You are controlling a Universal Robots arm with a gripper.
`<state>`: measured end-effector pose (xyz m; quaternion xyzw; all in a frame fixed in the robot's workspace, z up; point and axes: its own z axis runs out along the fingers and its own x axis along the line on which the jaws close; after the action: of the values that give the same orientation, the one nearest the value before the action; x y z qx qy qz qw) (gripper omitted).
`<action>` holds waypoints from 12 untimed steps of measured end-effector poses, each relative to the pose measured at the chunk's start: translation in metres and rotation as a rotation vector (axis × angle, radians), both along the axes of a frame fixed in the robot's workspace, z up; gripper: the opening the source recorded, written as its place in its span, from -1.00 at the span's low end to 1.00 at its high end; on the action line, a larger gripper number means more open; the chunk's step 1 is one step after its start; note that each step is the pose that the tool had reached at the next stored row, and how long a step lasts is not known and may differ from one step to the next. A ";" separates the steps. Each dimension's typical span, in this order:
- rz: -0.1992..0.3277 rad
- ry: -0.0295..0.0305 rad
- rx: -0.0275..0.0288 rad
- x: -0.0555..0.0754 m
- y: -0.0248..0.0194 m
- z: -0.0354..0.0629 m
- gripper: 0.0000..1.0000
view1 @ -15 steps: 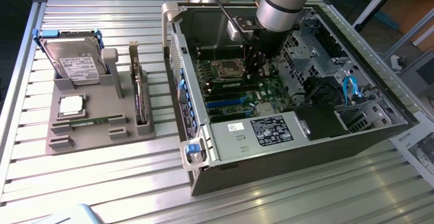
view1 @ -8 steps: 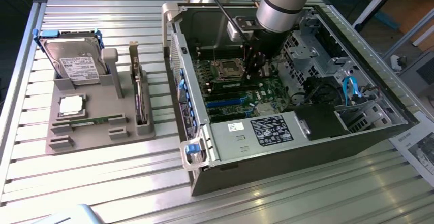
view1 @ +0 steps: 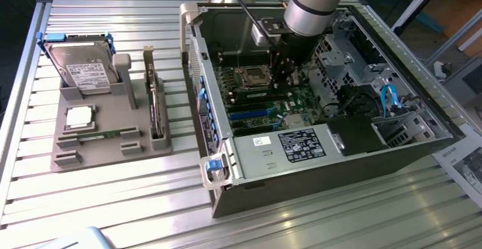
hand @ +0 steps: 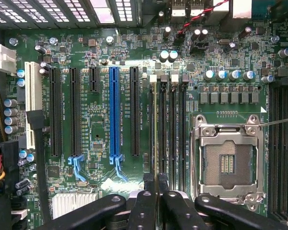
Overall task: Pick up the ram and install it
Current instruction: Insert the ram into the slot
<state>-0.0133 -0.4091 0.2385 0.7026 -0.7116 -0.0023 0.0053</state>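
Observation:
My gripper (view1: 281, 75) is inside the open computer case (view1: 226, 164), low over the motherboard (hand: 101, 120) beside the empty processor socket (hand: 226, 160). It is shut on the ram (hand: 156, 139), which I see edge-on as a thin strip between the black fingers (hand: 143, 206). The stick runs along the outermost of the memory slots (hand: 172, 129) next to the socket. Whether it is seated in the slot I cannot tell. A second, similar green ram stick (view1: 104, 135) lies in the grey fixture (view1: 143, 147) at the exterior view's left.
The fixture also holds a hard drive (view1: 84, 68), a square silver processor chip (view1: 79, 117) and an upright expansion card (view1: 153, 110). Inside the case are black and blue expansion slots (hand: 114, 112), a heatsink (hand: 72, 203), drive cages and cables (view1: 388, 99).

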 end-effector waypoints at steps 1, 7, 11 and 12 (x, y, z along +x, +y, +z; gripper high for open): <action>0.000 -0.0004 0.0001 0.000 0.0000 0.0000 -0.76; 0.000 -0.0032 -0.0001 0.000 0.0000 -0.0012 -0.76; 0.000 -0.0056 -0.0002 0.000 0.0000 -0.0023 -0.76; 0.000 -0.0062 -0.0003 0.000 0.0001 -0.0025 -0.76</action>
<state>-0.0137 -0.4090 0.2361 0.7026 -0.7116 0.0000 0.0032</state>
